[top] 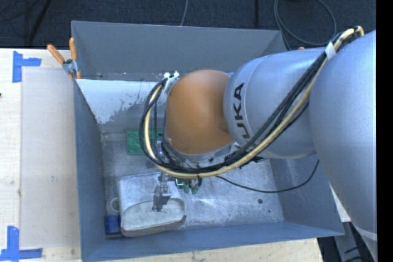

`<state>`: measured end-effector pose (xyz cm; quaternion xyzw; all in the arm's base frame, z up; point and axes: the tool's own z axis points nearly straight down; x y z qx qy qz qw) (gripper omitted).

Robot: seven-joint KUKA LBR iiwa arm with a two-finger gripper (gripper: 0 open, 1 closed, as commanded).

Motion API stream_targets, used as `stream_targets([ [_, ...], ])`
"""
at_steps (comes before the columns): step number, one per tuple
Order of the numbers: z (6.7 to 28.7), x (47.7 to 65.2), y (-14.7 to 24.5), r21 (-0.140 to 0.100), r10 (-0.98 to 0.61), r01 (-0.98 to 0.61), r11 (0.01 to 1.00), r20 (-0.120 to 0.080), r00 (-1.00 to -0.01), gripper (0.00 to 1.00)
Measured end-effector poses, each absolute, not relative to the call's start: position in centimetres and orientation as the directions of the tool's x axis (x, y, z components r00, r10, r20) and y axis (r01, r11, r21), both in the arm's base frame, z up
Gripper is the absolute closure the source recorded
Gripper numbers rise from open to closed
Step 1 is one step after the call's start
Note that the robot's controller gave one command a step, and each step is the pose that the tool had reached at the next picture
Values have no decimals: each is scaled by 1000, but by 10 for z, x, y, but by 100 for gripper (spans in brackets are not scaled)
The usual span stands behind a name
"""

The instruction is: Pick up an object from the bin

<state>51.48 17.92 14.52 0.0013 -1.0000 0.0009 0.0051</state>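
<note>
The grey flat pad (142,218), pale and rounded at its corners, lay on the floor of the bin (184,52), in its lower left part. The jaws stood over its middle; we could not tell whether they were apart or together. A small blue thing (112,225) touched its left end. On the arm (276,107) we read "UKA".
</note>
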Motion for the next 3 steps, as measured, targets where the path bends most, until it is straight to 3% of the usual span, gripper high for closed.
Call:
stream_targets([
  [1,73,517,183,1,-119,-119,993,-4,-993,0],
  [2,74,517,183,2,-115,-115,993,-3,-993,100],
  [3,270,541,182,-1,-451,-451,893,-7,-893,100],
])
